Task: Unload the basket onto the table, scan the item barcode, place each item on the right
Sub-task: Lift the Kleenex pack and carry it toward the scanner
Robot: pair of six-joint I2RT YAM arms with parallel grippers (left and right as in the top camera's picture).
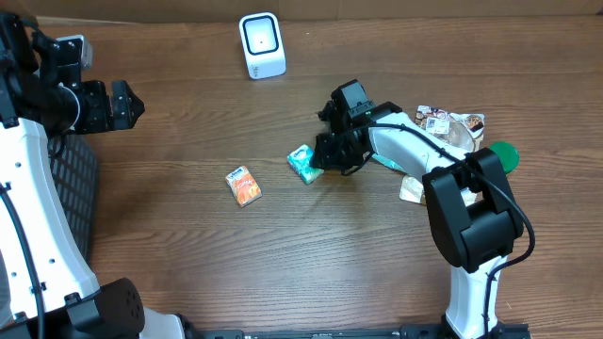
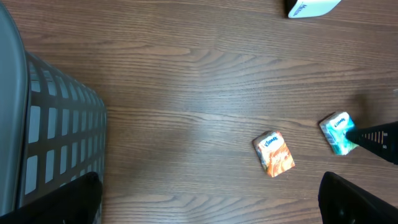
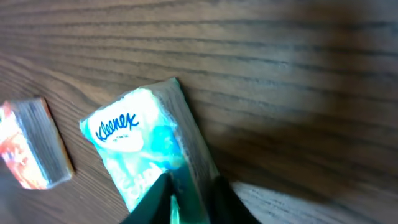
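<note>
right gripper (image 3: 188,196) is pinching teal tissue pack (image 1: 302,165) lying on table (image 1: 188,254) | left gripper (image 2: 211,196) is hanging spread wide beside basket (image 2: 56,143) | orange pack (image 1: 244,185) is lying near | scanner (image 1: 261,45) is standing well apart

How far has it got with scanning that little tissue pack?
Only the reach looks done; nothing is scanned yet. In hand: the right gripper pinches an edge of the teal Kleenex pack, which lies on the table. Left: lift it, carry it to the white scanner and show its barcode. The orange pack lies untouched.
</note>
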